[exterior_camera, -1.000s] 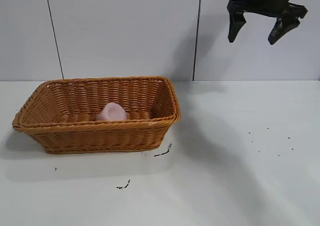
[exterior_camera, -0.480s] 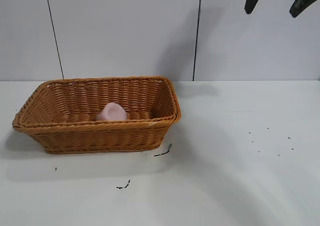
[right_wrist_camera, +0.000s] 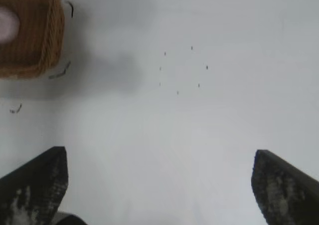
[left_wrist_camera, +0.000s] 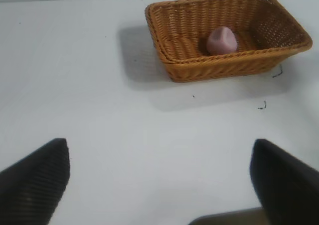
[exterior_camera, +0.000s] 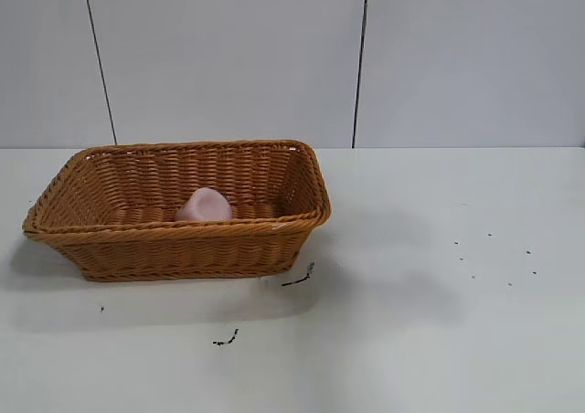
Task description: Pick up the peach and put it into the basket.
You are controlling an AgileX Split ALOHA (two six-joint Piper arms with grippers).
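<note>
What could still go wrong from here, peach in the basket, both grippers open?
Little, probably.
1. The peach lies low in the basket, well under the rim, so rolling out seems unlikely unless the basket gets bumped.
2. The left gripper and right gripper hang open above the table, holding nothing; a careless descent near the basket could nudge it.

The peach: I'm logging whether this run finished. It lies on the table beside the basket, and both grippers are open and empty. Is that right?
Not quite. The peach lies inside the basket, on its floor, as the exterior view shows. The rest stands: the left gripper and the right gripper are both open and empty, each above bare table.
</note>
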